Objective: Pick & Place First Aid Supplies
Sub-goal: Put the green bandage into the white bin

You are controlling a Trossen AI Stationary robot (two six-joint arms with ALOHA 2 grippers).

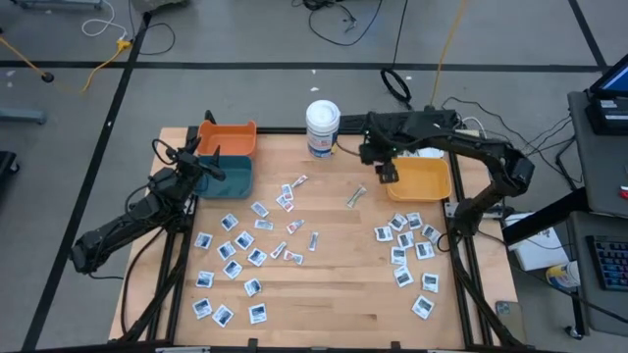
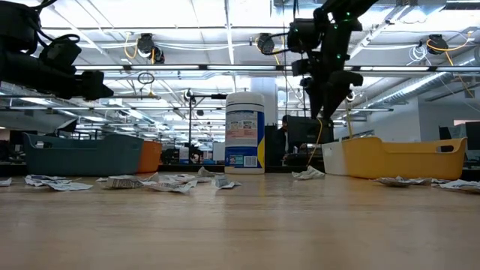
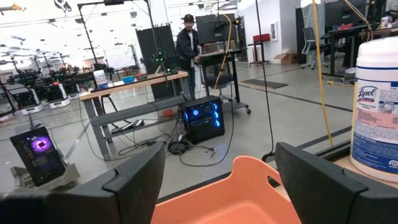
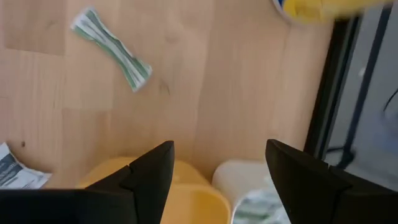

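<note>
High view: packets (image 1: pixel 240 257) lying scattered mid-table; right gripper (image 1: pixel 386 169) hovering open, empty, over yellow bin (image 1: pixel 422 179); left gripper (image 1: pixel 209 162) open above teal bin (image 1: pixel 224 176).
Low view: white tub (image 2: pixel 244 132) standing centre-far, obstructing nothing.

Only readable text I see: "Lysol" in blue script on the label of the white tub (image 3: pixel 377 106), caught from my left wrist. Smaller print under it is too blurred to read. Same tub's label (image 2: pixel 244 139) in the low view is illegible. Packets (image 1: pixel 257 257) on the table show blue marks from above, too small to read.
</note>
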